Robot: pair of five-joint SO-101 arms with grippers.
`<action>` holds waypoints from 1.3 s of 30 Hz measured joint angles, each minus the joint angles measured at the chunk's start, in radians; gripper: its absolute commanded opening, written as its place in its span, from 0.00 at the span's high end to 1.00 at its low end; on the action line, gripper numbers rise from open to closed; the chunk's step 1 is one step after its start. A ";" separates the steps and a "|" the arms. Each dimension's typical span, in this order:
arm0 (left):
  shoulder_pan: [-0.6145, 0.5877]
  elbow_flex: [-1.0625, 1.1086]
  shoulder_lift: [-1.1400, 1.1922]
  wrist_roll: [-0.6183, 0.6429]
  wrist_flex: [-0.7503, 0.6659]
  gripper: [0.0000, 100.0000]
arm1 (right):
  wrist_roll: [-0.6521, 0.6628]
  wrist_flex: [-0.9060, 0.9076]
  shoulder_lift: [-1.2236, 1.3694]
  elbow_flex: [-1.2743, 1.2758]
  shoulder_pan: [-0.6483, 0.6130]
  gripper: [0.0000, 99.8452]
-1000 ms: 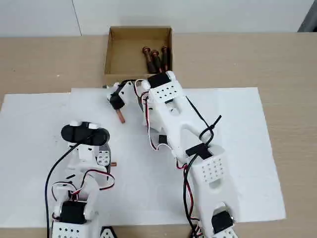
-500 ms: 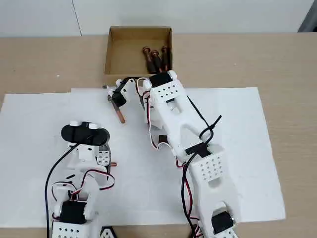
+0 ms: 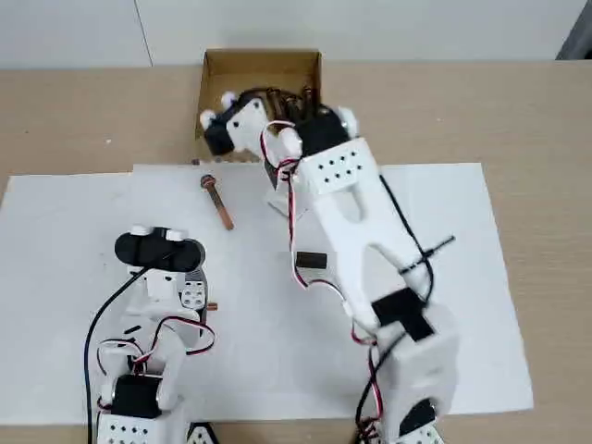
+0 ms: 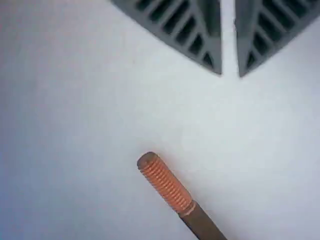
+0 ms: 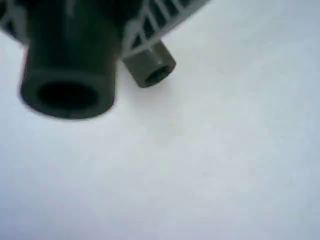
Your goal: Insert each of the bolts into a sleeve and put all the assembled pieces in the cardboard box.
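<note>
Spanning the white paper sheet (image 3: 74, 222) from its near edge up to the cardboard box (image 3: 242, 76), the right arm (image 3: 361, 222) is the biggest thing here. Its right gripper (image 3: 218, 129) hangs just at the box's front wall, jaws closed on a black sleeve (image 5: 67, 82) whose open bore faces outward, probably so that a bolt can be slid into it. The left arm (image 3: 153, 305) sits folded at the near edge with its left gripper (image 4: 228, 70) pointed down at the paper, closed to a thin slit with nothing in it; I judge it is poised over its own bolt without gripping it yet. Assembled pieces (image 3: 306, 93) lie together in the box's right half, partly hidden behind the right arm, so part of the job looks done. One loose bolt (image 3: 218, 203) lies flat on the paper between the two grippers, head toward the box and apart from both, where either could reach it. A second bolt (image 4: 166, 189) lies near the left gripper's tips, its threaded end bare. A smaller grey sleeve end (image 5: 150, 67) shows just beside the right jaw; whether it rests on the paper I cannot tell. Behind stands a plain white wall (image 3: 370, 28); the wooden tabletop (image 3: 536, 111) carries the sheet as a work mat, with the box on bare wood just beyond it.
</note>
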 measured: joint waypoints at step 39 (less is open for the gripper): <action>-0.005 -1.505 1.683 0.423 0.272 0.99 | -0.034 0.014 -1.046 1.008 0.400 1.00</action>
